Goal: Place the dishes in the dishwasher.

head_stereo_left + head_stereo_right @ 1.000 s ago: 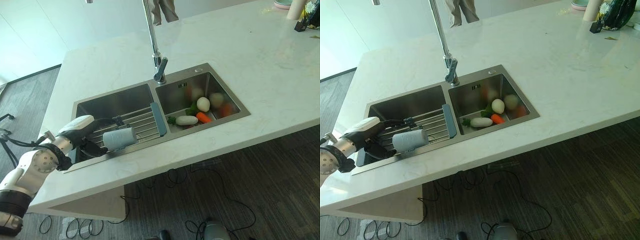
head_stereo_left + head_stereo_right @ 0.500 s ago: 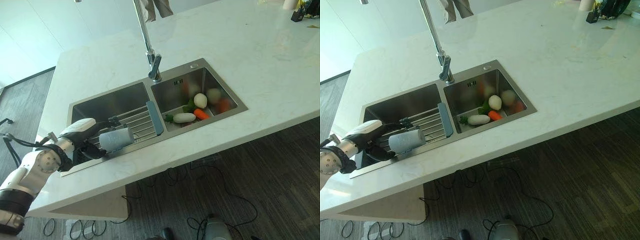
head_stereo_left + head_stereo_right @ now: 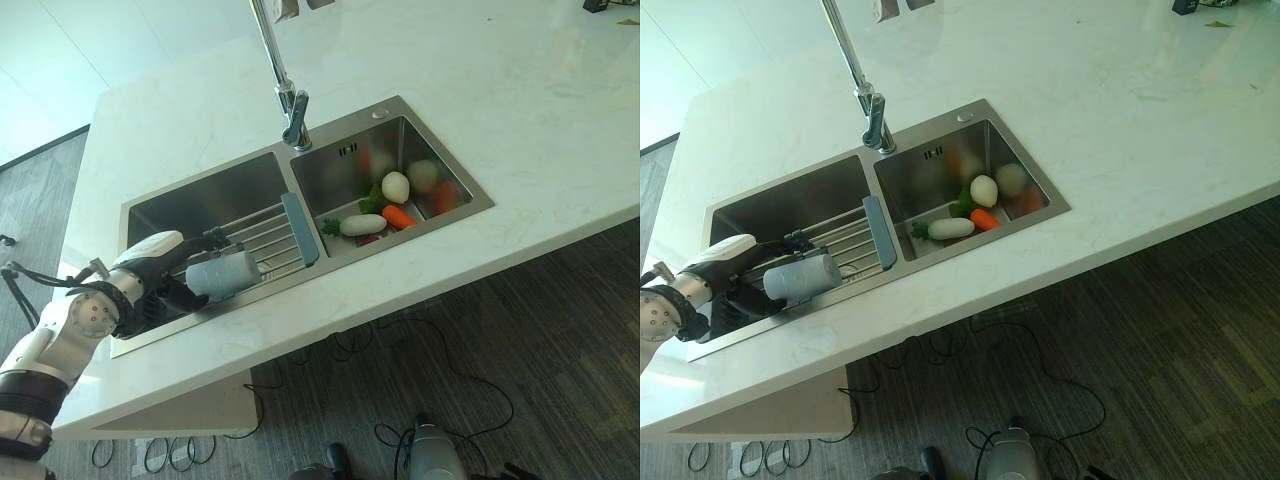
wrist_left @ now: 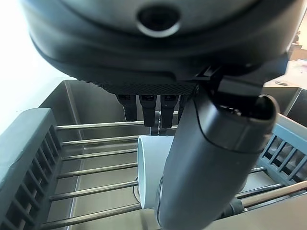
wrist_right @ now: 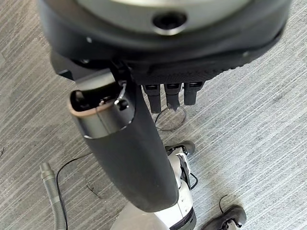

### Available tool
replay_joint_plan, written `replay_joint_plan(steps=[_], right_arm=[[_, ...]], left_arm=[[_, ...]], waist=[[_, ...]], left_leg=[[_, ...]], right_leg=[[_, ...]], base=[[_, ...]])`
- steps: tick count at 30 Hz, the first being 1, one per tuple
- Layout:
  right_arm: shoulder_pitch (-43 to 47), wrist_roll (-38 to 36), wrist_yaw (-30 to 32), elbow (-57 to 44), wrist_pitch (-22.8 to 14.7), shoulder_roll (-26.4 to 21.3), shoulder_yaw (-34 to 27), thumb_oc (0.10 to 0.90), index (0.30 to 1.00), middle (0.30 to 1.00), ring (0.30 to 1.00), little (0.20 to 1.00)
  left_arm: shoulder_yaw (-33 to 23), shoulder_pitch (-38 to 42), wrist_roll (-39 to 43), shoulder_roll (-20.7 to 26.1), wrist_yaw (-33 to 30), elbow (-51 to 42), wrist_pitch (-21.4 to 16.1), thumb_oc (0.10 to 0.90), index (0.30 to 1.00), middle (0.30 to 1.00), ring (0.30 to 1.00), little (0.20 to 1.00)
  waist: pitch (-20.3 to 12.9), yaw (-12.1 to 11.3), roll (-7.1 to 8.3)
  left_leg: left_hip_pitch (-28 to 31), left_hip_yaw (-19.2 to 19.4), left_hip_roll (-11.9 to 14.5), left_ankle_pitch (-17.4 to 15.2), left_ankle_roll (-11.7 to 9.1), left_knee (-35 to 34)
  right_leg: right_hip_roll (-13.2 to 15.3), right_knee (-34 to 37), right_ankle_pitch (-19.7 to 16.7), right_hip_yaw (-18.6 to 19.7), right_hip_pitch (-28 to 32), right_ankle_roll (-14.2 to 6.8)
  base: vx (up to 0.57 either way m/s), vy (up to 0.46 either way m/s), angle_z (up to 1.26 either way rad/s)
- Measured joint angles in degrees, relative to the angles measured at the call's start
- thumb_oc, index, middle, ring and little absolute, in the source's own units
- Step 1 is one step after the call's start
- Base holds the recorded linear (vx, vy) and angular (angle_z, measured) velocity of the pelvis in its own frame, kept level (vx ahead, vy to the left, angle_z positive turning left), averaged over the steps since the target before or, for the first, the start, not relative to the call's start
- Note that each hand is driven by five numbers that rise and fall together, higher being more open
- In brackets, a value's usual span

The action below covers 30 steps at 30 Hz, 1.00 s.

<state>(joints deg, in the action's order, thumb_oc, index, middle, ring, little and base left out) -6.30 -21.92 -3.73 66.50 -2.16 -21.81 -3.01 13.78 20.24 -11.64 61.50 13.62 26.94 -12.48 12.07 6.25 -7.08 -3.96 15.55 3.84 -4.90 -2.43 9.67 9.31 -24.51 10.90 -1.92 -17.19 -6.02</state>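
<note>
A white cup (image 3: 222,275) lies on its side on the metal roll-up rack (image 3: 262,238) across the left basin of the sink (image 3: 200,205). My left hand (image 3: 150,262) reaches in from the left at the cup's open end. In the left wrist view the thumb (image 4: 211,158) lies over the cup (image 4: 148,167) and the fingers (image 4: 148,112) come down at its rim, not yet gripping it. In the right wrist view, my right hand (image 5: 163,57) hangs over the floor with straight fingers (image 5: 172,98) and nothing in it.
The right basin holds vegetables: a white radish (image 3: 362,224), a carrot (image 3: 398,216) and round ones behind. A tall faucet (image 3: 285,85) stands behind the sink's divider. The rack has a blue-grey end bar (image 3: 300,228). White countertop (image 3: 480,90) surrounds the sink, and its front edge is close.
The whole picture has shifted, so the camera has moved. My left hand and the cup keep their place on the rack.
</note>
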Motion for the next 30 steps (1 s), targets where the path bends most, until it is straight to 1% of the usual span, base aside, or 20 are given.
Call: replay_joint_plan(steps=[3,7,10,14,16,19,21,24,29,30], right_arm=[[0.4,0.2,-0.1,-1.5,0.0,-0.7,0.1,0.8,0.9,0.9,0.9,0.9],[0.9,0.5,-0.1,-1.5,0.0,-2.0,0.1,0.8,0.9,0.9,0.9,0.9],[1.1,0.5,0.0,-1.5,0.0,-2.2,0.1,0.8,0.9,0.9,0.9,0.9],[1.7,0.5,-0.1,-1.6,0.0,-2.3,0.1,0.8,0.9,0.9,0.9,0.9],[1.9,0.5,-0.4,-1.6,0.1,-2.6,0.1,0.8,0.9,0.9,0.9,0.9],[2.0,0.5,-0.8,-2.1,0.2,-2.9,0.2,0.8,0.9,0.9,0.9,0.9],[2.0,0.5,-0.9,-3.1,0.4,-3.4,0.2,0.8,0.9,0.9,0.9,0.9],[2.2,0.5,-1.0,-3.6,0.5,-3.8,0.2,0.8,0.9,0.9,0.9,0.9],[2.3,0.5,-1.0,-3.7,0.5,-3.8,0.2,0.8,0.9,0.9,0.9,0.9],[2.4,0.5,-1.0,-3.8,0.5,-3.9,0.2,0.8,0.9,0.9,0.9,0.9]], left_arm=[[0.8,1.8,-0.2,0.0,0.0,0.9,0.1,0.8,0.9,0.9,0.9,0.9],[2.3,3.4,-0.3,0.0,0.0,1.6,0.8,0.8,0.9,0.9,0.9,0.9],[2.9,3.7,-0.2,-0.1,0.8,1.9,1.1,0.8,0.9,0.9,0.9,0.9],[3.1,5.0,-0.1,-0.1,2.2,1.9,1.4,0.8,0.9,0.9,0.9,0.9],[4.5,6.5,0.2,-0.2,3.2,2.0,2.2,0.8,0.9,0.9,0.9,0.9],[4.5,6.6,0.4,-0.2,3.8,2.2,2.6,0.8,0.9,0.9,0.9,0.9],[4.5,6.8,2.0,-0.2,4.3,2.8,2.6,0.8,0.9,0.9,0.9,0.9],[4.5,7.8,2.3,-0.2,4.7,3.7,2.7,0.8,0.9,0.9,0.9,0.9],[4.5,8.8,2.4,-0.2,5.9,4.1,3.5,0.8,0.9,0.9,0.9,0.9],[4.5,8.9,2.4,-0.2,6.0,4.1,3.7,0.54,0.509,0.509,0.509,0.509]], waist=[[1.3,0.0,-0.26],[2.0,0.0,-0.76],[2.1,0.7,-0.81],[2.6,1.4,-0.84],[3.2,1.5,-1.03],[3.4,1.6,-1.18],[3.6,1.5,-1.24],[4.5,1.5,-1.53],[4.6,1.6,-1.35],[4.7,1.6,-1.33]], left_leg=[[-0.5,0.0,-0.1,0.0,0.0,0.2],[-1.4,0.3,-0.3,0.2,0.2,0.2],[-1.9,0.4,-0.3,0.2,0.2,0.2],[-1.9,0.4,-0.2,0.2,0.2,0.2],[-1.9,0.4,-0.3,0.2,0.2,0.3],[-1.9,0.8,-0.3,0.2,0.2,0.3],[-2.1,1.2,-0.4,0.2,0.2,0.3],[-2.3,1.3,-0.7,0.2,0.2,0.3],[-3.1,1.3,-0.8,0.2,0.2,0.5],[-3.1,1.3,-0.8,0.2,0.2,0.5]], right_leg=[[0.1,0.0,-0.3,0.2,-0.5,-0.2],[0.5,0.0,-0.3,0.1,-1.6,-0.6],[0.4,-0.5,-0.6,0.1,-2.5,-0.2],[0.5,-0.6,-0.6,0.1,-2.5,-0.2],[0.5,-0.6,-0.6,0.1,-2.5,-0.2],[0.5,-0.7,-0.6,0.4,-2.8,-0.2],[0.4,-0.9,-0.6,1.0,-3.4,-0.2],[0.4,-1.4,-0.7,1.4,-4.0,-0.3],[0.4,-1.6,-0.7,1.4,-4.8,-0.3],[0.4,-1.6,-0.7,1.4,-4.8,-0.3]], base=[[-0.05,0.034,-0.01],[-0.03,0.032,-0.04],[-0.03,0.027,-0.03],[0.0,0.0,0.0],[0.0,0.0,0.0],[-0.02,0.021,-0.07],[-0.02,0.017,-0.08],[-0.03,0.003,-0.04],[-0.01,-0.001,0.0],[0.0,0.0,0.0]])
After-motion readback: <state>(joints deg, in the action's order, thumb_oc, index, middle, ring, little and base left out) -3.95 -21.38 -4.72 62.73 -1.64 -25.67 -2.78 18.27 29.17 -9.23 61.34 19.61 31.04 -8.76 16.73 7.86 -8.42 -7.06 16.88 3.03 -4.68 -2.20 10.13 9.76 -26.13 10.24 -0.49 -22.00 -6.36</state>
